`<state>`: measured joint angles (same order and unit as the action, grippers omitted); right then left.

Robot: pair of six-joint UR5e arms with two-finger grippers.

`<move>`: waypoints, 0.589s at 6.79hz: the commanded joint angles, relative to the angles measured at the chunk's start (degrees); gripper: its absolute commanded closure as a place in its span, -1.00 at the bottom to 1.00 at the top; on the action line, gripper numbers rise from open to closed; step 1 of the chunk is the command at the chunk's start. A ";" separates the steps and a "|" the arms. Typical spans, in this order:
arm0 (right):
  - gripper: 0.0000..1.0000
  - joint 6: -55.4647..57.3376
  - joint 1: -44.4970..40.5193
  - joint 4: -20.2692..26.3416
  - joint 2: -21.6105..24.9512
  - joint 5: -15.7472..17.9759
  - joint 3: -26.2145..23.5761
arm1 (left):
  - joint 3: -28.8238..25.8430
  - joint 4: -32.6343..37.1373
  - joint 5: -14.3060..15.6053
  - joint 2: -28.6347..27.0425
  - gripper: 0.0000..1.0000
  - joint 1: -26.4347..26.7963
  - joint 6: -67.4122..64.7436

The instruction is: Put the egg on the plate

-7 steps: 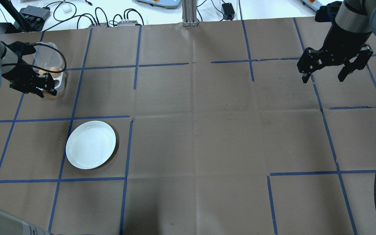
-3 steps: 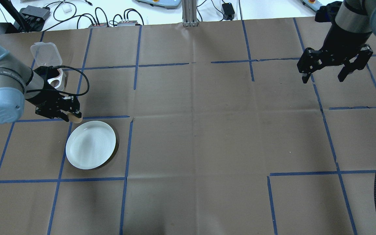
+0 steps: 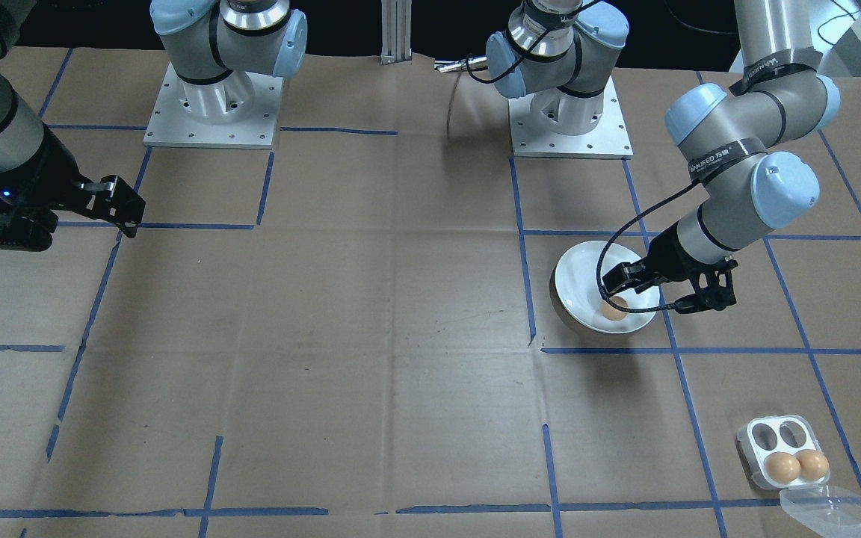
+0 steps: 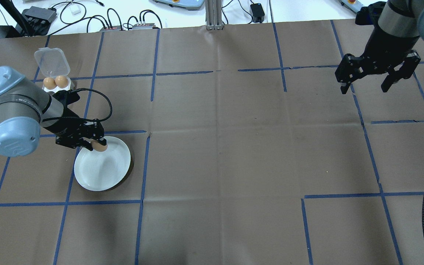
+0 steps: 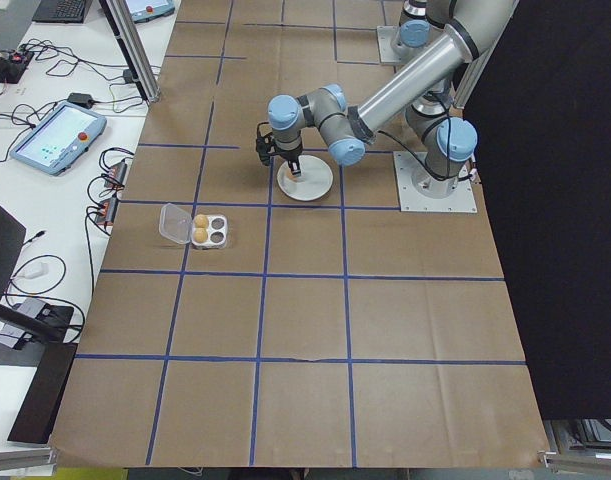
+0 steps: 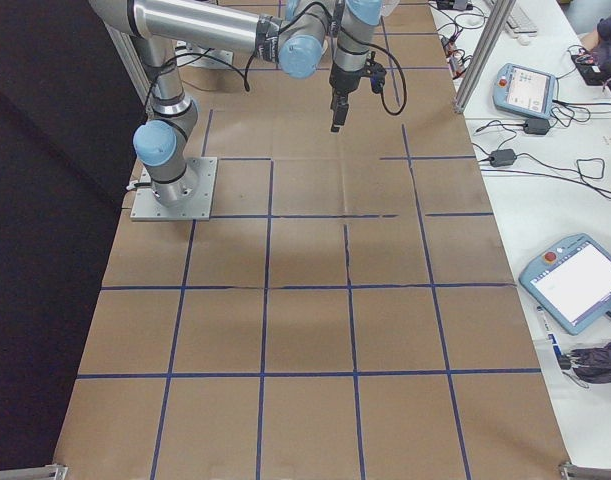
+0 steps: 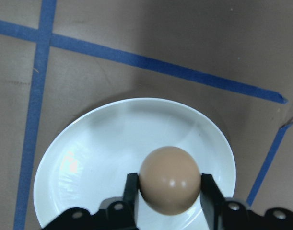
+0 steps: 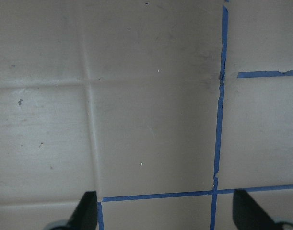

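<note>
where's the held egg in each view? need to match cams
Front-facing: egg, lower right of plate.
Overhead, plate's upper-left rim.
Exterior left, tiny.
Exterior right: not in view.
Left wrist, bottom centre.
Right wrist: not in view.
Shared landmark: the plate.

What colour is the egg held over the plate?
The egg is plain light brown, clearest in the left wrist-mounted view.

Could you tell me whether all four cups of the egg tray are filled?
No, the egg tray holds two eggs while its other two cups sit empty.
</note>
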<state>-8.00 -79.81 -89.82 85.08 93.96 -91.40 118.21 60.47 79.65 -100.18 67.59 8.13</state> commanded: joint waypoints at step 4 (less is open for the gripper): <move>-1.00 0.00 0.00 0.00 0.00 0.00 0.00 | -10.07 -1.67 4.37 -2.72 -0.98 -1.58 8.73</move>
<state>-8.00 -79.81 -89.82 85.08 93.95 -91.41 112.23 58.95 83.71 -101.07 66.40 14.15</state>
